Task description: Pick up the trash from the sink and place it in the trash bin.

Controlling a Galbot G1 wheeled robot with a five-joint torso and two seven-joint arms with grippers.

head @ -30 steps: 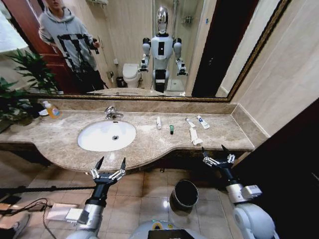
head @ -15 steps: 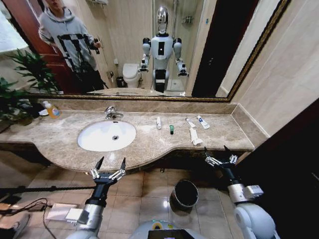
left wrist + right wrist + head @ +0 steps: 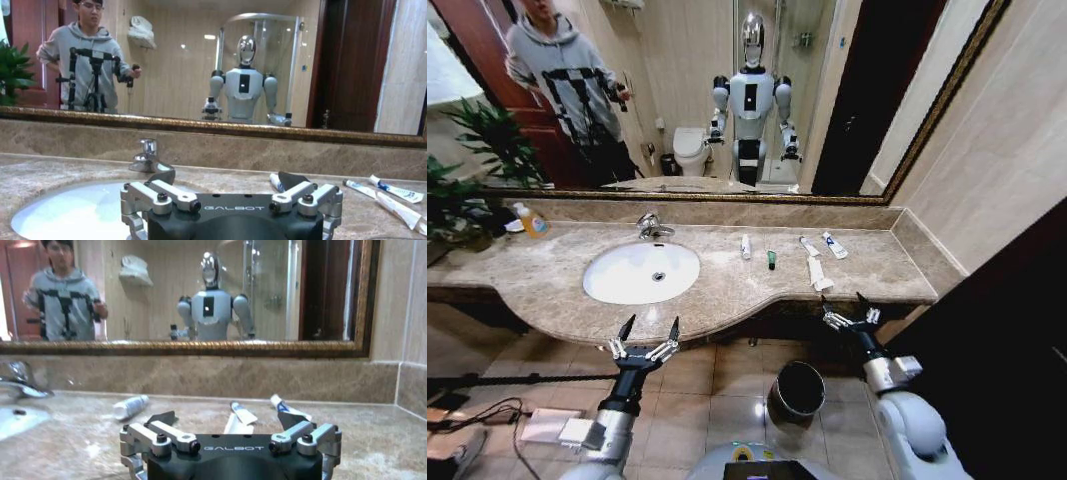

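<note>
Five trash pieces (image 3: 810, 257) lay on marble right of sink (image 3: 641, 272), none collected. Trash bin (image 3: 796, 391) stood on floor, near. Right gripper (image 3: 846, 317) hovered at counter edge, fingers spread, empty. Left gripper (image 3: 644, 344) idle, spread, near sink front.

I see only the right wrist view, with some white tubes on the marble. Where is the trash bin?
Observer: The trash bin stands on the floor below the counter edge, between the two arms.
Operator: Is the left gripper working?
Observer: No. The left gripper hangs open in front of the sink, holding nothing.
Operator: Is any trash inside the basin?
Observer: None. The trash lies on the marble beside the basin; the right gripper is open, near the counter's front edge.
</note>
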